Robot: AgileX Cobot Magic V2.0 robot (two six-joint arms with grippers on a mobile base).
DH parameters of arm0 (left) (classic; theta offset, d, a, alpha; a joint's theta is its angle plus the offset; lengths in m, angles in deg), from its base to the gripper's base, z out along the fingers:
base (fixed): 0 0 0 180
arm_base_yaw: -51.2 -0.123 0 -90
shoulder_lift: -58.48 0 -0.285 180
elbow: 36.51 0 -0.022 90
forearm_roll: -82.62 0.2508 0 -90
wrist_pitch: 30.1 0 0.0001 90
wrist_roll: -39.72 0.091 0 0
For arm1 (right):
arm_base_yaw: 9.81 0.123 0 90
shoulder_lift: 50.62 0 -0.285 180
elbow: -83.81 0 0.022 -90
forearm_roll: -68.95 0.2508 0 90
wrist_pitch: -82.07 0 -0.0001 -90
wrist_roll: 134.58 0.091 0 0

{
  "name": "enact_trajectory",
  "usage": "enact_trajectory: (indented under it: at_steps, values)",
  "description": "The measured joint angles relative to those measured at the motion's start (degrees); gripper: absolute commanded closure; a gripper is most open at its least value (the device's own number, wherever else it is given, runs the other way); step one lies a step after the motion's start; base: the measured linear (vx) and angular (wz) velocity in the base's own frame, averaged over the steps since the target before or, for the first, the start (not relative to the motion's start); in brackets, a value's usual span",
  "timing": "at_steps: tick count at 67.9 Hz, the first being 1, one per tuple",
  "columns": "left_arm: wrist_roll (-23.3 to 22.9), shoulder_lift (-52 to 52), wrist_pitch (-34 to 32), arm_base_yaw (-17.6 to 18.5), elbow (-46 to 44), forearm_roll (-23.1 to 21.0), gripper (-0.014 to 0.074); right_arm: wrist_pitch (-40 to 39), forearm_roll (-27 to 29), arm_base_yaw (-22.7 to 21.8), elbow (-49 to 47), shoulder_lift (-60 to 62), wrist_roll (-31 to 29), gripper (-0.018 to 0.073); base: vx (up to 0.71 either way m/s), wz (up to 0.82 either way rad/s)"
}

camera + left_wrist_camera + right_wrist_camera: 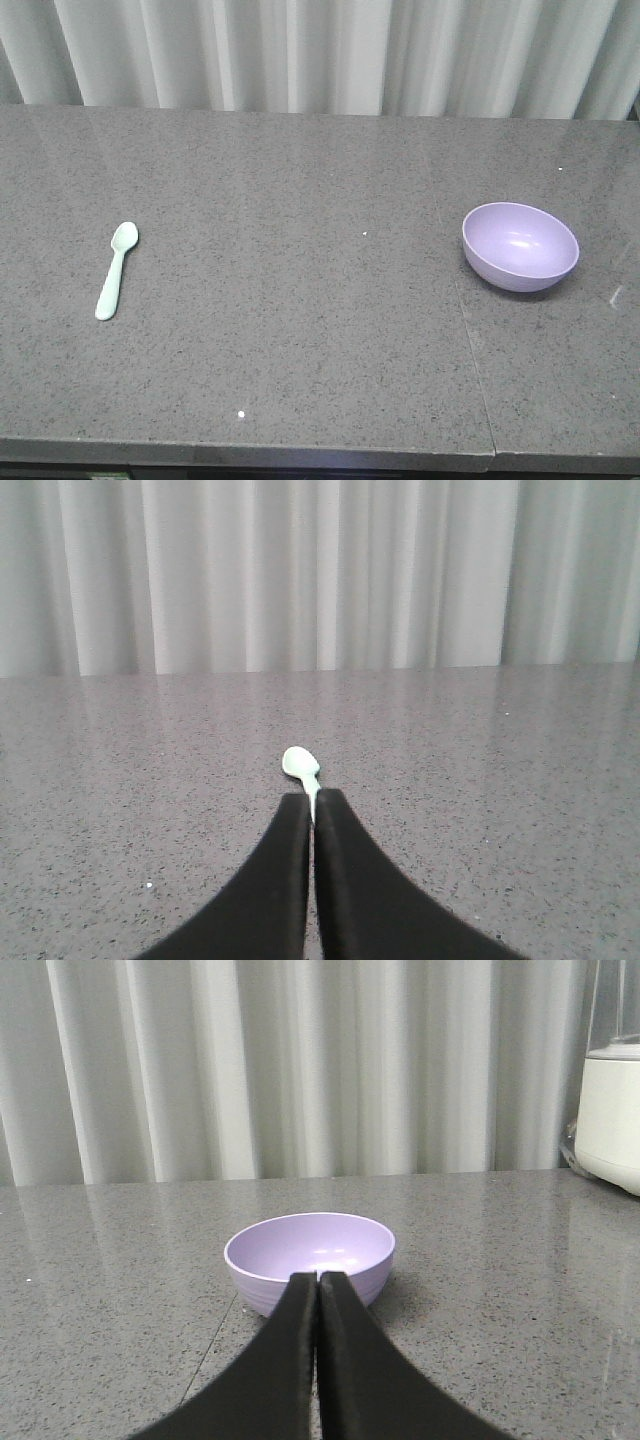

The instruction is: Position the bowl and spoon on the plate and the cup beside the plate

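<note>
Spoon (300, 763) lies just ahead of left claw (313, 798), pressed closed; bowl (310, 1250) ahead of right claw (318, 1278), likewise closed.

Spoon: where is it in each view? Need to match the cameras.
Front view: the mint-green spoon lies at the left of the grey countertop, scoop end toward the curtain.
Left wrist view: centre, just beyond the shut left gripper, with its handle partly hidden.
Right wrist view: not in it; only the lavender bowl shows.
Shared landmark: the pleated white curtain behind the countertop.
</note>
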Motion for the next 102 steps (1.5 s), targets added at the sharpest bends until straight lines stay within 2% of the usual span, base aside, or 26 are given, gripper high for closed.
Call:
enact_trajectory:
  at_steps: [85, 97, 102]
  values:
    - [0.0, 0.0, -0.1, 0.0, 0.0, 0.0, 0.0603, 0.0, -0.1, 0.0, 0.0, 0.0, 0.0, 0.0570, 0.01, -0.01]
    - [0.0, 0.0, -4.4, 0.0, -0.2, 0.0, 0.0603, 0.0, -0.5, 0.0, 0.0, 0.0, -0.7, 0.0570, 0.00, 0.00]
    - [0.0, 0.0, -4.3, 0.0, -1.9, 0.0, 0.0603, 1.1, -0.5, 0.0, -0.8, -1.1, -0.8, 0.0570, 0.00, 0.00]
